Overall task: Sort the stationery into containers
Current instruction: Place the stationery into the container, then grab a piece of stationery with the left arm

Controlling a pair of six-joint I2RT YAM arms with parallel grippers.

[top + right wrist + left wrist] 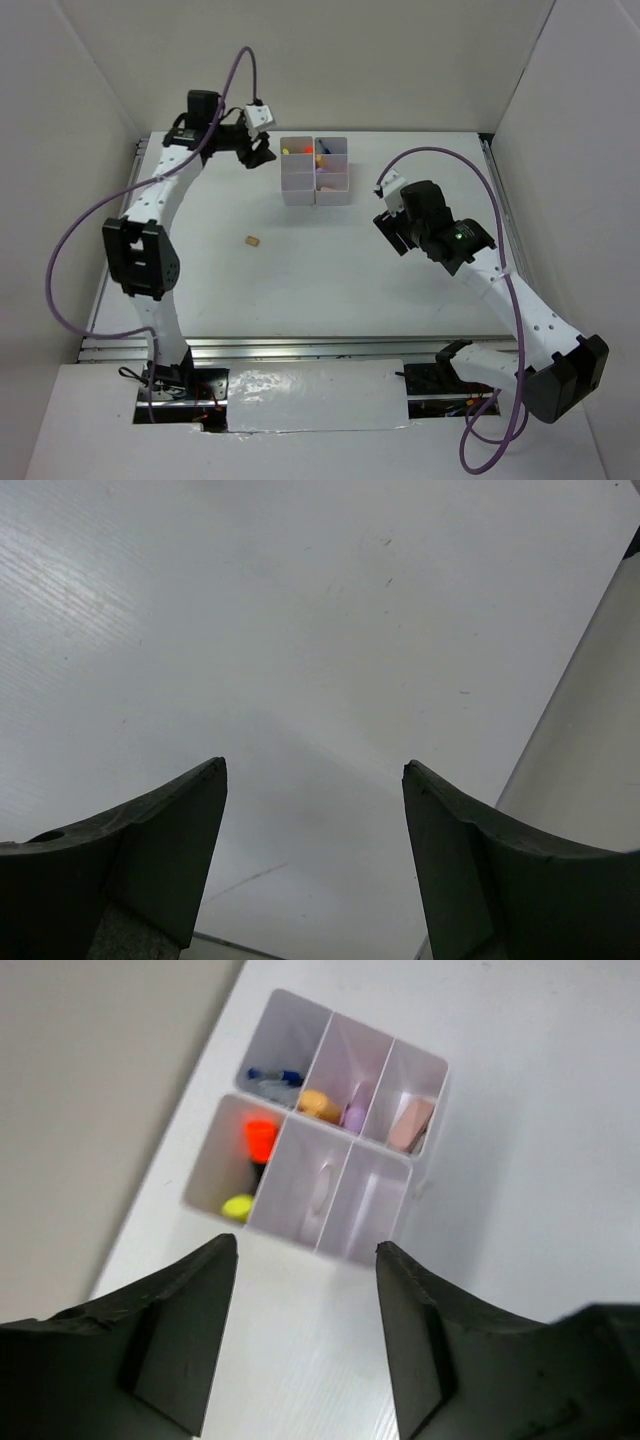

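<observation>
The containers [300, 190], white bins joined in a 2-by-3 grid, stand at the back middle of the table. In the left wrist view the containers [372, 1222] hold stationery: an orange-and-black highlighter [259, 1141] and a yellow tip [238, 1207] in one cell, blue pens [273, 1079], an orange piece [318, 1106], a pink marker tip [354, 1116], a pink block [410, 1124] and a clear ring [322, 1188]. My left gripper [258, 154] [305, 1248] hangs open and empty just left of the bins. A tan eraser cube [251, 240] lies alone on the table. My right gripper [388, 226] [315, 768] is open over bare table.
White walls close in the table at the back and on both sides. A metal rail [300, 345] runs along the near edge by the arm bases. The wall's foot [590, 730] shows at the right of the right wrist view.
</observation>
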